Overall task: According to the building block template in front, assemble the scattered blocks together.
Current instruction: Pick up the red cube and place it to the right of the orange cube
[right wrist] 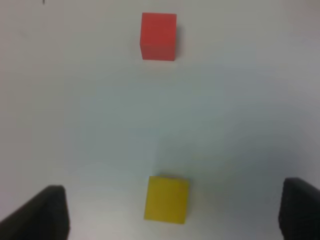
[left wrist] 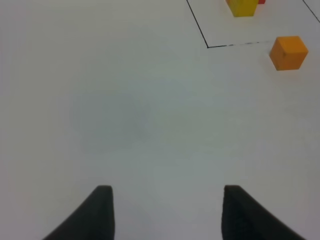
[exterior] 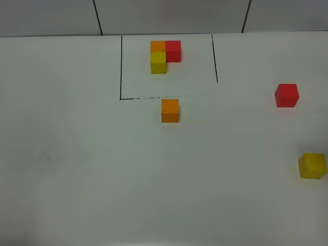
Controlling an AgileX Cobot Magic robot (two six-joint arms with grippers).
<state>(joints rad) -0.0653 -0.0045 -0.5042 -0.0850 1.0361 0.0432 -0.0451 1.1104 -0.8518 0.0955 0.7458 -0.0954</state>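
The building block template (exterior: 165,55), three small matte cubes joined in an L with orange at the corner, red to one side and yellow on the near side, stands at the far end of the plain white table (exterior: 77,164); thin black lines (exterior: 121,66) frame it, and the near line is faint and broken. The small matte orange cube (exterior: 170,110) sits just outside that near line. The small matte red cube (exterior: 286,95) lies well apart at the right, and the small matte yellow cube (exterior: 312,165) is nearer still, close to the picture's right edge.

Neither arm shows in the high view. The left gripper (left wrist: 167,215) is shut over bare table with nothing between its dark fingers, which are cut off by the frame; its camera catches only part of the template's yellow cube and a sliver of red. The right gripper (right wrist: 172,200) is spread, only its finger ends showing; the yellow cube lies between them untouched, the red cube well beyond.
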